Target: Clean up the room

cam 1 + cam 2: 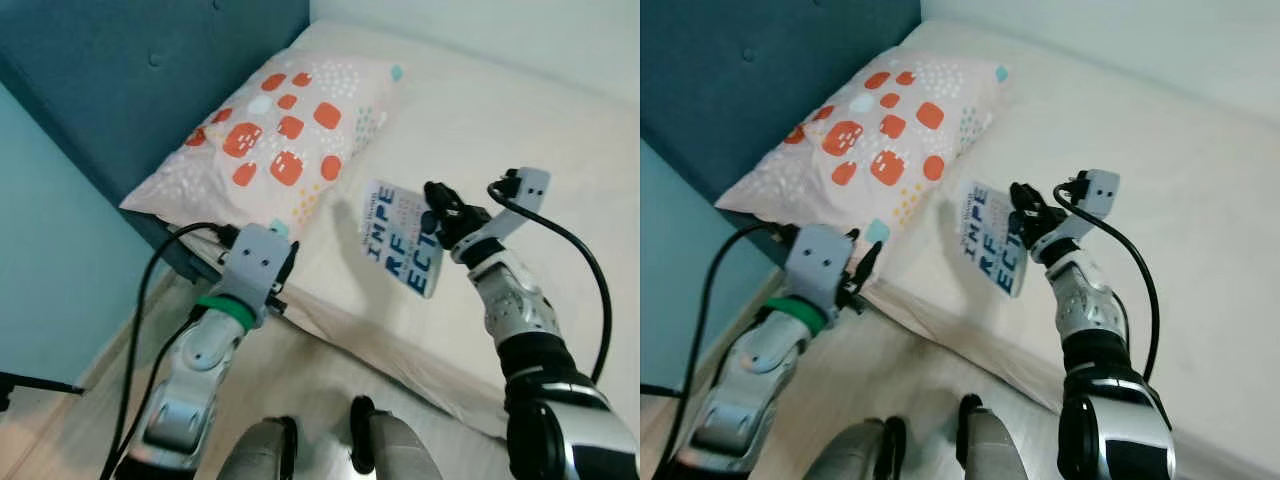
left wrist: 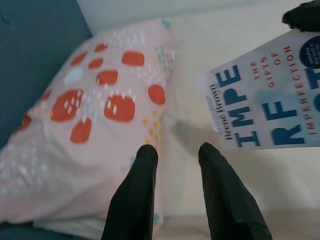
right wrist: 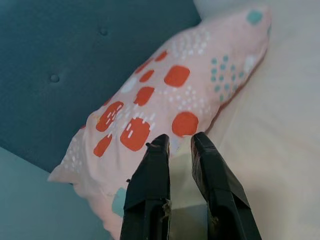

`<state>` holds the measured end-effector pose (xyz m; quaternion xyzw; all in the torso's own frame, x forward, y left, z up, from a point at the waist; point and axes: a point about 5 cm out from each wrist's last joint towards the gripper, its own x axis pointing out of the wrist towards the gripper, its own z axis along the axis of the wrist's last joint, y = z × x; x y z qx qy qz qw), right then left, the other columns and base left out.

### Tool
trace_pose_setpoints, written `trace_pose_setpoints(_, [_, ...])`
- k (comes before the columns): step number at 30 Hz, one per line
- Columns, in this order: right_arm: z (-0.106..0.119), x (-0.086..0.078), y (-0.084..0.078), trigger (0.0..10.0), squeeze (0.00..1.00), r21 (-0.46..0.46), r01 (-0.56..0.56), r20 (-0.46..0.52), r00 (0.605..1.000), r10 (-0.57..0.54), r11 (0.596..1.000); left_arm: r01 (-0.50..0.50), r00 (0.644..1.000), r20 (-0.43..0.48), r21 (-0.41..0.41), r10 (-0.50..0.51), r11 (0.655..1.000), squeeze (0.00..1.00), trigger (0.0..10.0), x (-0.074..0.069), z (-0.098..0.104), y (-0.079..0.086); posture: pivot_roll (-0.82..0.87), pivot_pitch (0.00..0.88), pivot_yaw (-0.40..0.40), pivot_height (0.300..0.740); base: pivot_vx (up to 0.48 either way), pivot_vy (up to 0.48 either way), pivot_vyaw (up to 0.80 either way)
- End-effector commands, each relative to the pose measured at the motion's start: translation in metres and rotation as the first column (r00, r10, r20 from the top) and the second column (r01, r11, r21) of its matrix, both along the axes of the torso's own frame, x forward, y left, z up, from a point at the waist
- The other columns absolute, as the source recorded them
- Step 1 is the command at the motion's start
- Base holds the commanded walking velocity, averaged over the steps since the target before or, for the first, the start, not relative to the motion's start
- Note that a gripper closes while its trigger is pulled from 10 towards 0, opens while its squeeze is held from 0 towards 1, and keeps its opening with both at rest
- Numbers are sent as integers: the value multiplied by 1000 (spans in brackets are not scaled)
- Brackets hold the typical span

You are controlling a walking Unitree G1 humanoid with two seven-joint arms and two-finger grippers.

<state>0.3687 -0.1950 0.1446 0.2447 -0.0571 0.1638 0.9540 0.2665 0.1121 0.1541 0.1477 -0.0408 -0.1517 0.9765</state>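
A white book (image 1: 400,240) with big blue letters hangs tilted just above the cream bed (image 1: 480,110), a little in from its near edge. My right gripper (image 1: 441,206) is shut on the book's right edge. To the book's left lies a pink pillow (image 1: 280,130) with orange spots, against the headboard. My left gripper (image 2: 175,150) is open and holds nothing; it hovers at the bed's edge by the pillow's near corner. The left wrist view has the book (image 2: 265,110) beyond its fingers. In the right wrist view the pillow (image 3: 175,90) lies past the fingertips.
A dark teal padded headboard (image 1: 130,70) stands behind the pillow, with a light teal wall (image 1: 50,260) to its left. Pale wood floor (image 1: 300,370) runs along the bed's near side. Black cables trail from both wrists.
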Motion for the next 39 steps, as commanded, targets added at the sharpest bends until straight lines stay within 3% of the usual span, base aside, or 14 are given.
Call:
trace_pose_setpoints(1, [-3, 1, -2, 10000, 0, 58, -40, -20, 999, 41, 998, -8, 1000, -28, 4, 8, 1000, 0, 10000, -8, -1, 3, 158, 319, 81, 715, 0, 0, 0])
trace_pose_setpoints(14, [-7, 8, 0, 10000, 0, 138, -86, -106, 989, 101, 987, -35, 997, -69, 16, 36, 999, 0, 10000, -26, 0, 9, 201, 361, 78, 715, 0, 0, 0])
trace_pose_setpoints(23, [3, 13, -2, 10000, 0, 62, -94, -85, 992, 99, 994, -36, 996, -78, 7, 36, 999, 0, 10000, -24, 1, 4, 179, 338, 68, 705, 0, 0, 0])
trace_pose_setpoints(39, [14, 17, -10, 10000, 0, 70, -76, -63, 995, 80, 995, -37, 995, -88, 6, 37, 999, 0, 10000, -22, 1, 1, 167, 320, 60, 640, 0, 0, 0])
